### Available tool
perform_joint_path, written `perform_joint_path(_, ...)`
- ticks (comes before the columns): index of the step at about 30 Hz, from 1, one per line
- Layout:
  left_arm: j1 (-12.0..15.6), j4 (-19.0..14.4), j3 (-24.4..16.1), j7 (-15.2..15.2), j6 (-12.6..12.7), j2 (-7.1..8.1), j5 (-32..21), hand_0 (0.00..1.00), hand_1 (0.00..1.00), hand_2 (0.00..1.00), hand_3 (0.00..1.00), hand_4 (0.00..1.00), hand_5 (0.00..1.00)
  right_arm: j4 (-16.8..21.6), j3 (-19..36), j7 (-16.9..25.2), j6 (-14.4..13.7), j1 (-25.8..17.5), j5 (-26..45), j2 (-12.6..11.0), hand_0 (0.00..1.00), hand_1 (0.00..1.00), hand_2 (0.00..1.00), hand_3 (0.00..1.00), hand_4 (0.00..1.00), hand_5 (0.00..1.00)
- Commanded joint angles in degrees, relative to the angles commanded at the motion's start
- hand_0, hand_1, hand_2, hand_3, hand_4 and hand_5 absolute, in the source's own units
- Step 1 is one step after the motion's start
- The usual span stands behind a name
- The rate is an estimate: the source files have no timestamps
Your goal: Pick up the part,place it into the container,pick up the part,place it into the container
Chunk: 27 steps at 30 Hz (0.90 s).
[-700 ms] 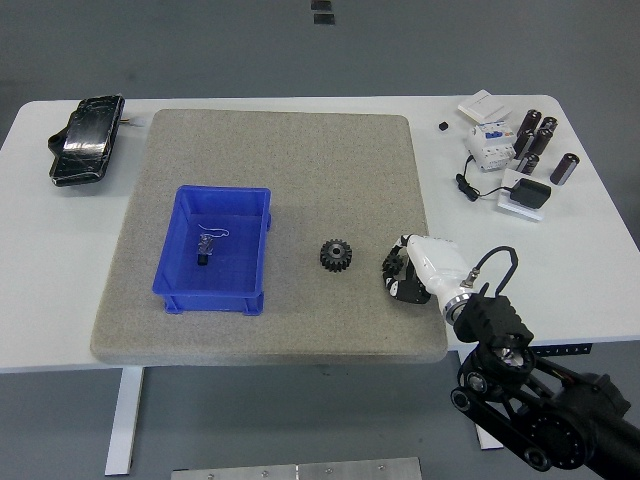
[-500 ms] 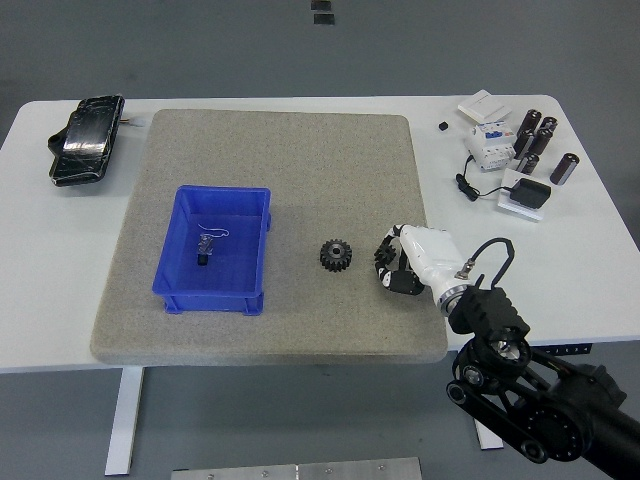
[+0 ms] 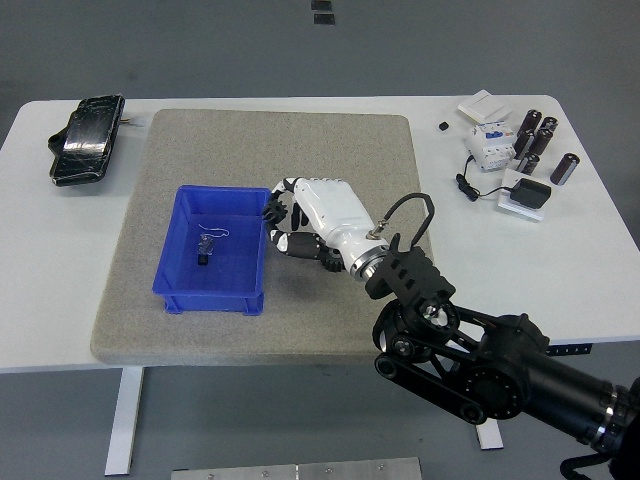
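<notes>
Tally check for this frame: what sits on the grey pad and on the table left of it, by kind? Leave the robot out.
Blue container: 1
Small dark part inside the container: 1
Black case on the table left of the pad: 1
Dark gear on the pad, partly hidden by the right hand: 1
Total: 4 in sight. The right hand hangs at the container's right rim and could be covering something more.

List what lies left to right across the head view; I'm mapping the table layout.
Black case → blue bin → right hand beside the bin's right wall → white breaker module → black cylinders.
</notes>
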Motion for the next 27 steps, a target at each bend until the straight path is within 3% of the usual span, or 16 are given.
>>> perform_joint_path(3, 0.0, 0.0, -0.1, 0.1, 0.0, 0.06, 0.2, 0.668, 0.600, 0.591, 0.589, 0.684, 0.534, -0.4, -2.4, 0.3, 0.3, 2.3, 1.4, 1.2, 0.344, 0.375, 0.339, 0.427, 0.582, 0.249)
perform_joint_path(4, -0.1, 0.0, -0.1, 0.1, 0.0, 0.08, 0.3, 0.666, 0.600, 0.592, 0.591, 0.689, 0.538, -0.7, -3.4, 0.4, 0.5, 3.1, 1.9, 1.7, 0.418, 0.388, 0.364, 0.460, 0.576, 0.261)
perform_joint_path(9, -0.4, 0.0, -0.2, 0.0, -0.1, 0.16, 0.5, 0.666, 0.600, 0.592, 0.591, 0.689, 0.538, -2.2, -7.0, 0.8, 1.7, 5.2, 4.3, 3.1, 0.418, 0.388, 0.364, 0.460, 0.576, 0.261)
perform_joint_path(10, -0.4, 0.0, -0.2, 0.1, -0.1, 0.17, 0.5, 0.666, 0.600, 0.592, 0.591, 0.692, 0.542, -2.5, -7.6, 0.9, 2.1, 5.4, 4.8, 3.3, 0.520, 0.446, 0.516, 0.559, 0.606, 0.301)
perform_joint_path(15, -0.4, 0.0, -0.2, 0.2, -0.1, 0.19, 0.5, 0.666, 0.600, 0.592, 0.591, 0.692, 0.542, -4.6, -9.5, 1.1, 4.2, 5.9, 6.3, 3.9, 0.520, 0.446, 0.516, 0.559, 0.606, 0.301)
perform_joint_path(16, -0.4, 0.0, -0.2, 0.2, -0.1, 0.20, 0.5, 0.666, 0.600, 0.592, 0.592, 0.693, 0.544, -5.1, -9.7, 1.0, 4.5, 6.0, 6.3, 3.9, 0.645, 0.603, 0.649, 0.689, 0.635, 0.338)
perform_joint_path(21, -0.5, 0.0, -0.2, 0.1, -0.1, 0.22, 0.6, 0.666, 0.600, 0.592, 0.592, 0.693, 0.544, -6.5, -9.7, 1.1, 4.5, 6.4, 5.8, 3.9, 0.645, 0.603, 0.649, 0.689, 0.635, 0.338)
perform_joint_path(22, -0.5, 0.0, -0.2, 0.1, -0.1, 0.22, 0.6, 0.666, 0.600, 0.593, 0.593, 0.693, 0.545, -6.7, -9.7, 1.2, 4.4, 6.4, 5.8, 3.9, 0.674, 0.614, 0.664, 0.807, 0.652, 0.368)
perform_joint_path(27, -0.6, 0.0, -0.1, 0.1, -0.1, 0.24, 0.5, 0.666, 0.600, 0.593, 0.593, 0.693, 0.545, -7.0, -10.0, 1.5, 4.0, 6.5, 5.5, 3.9, 0.674, 0.614, 0.664, 0.807, 0.652, 0.368)
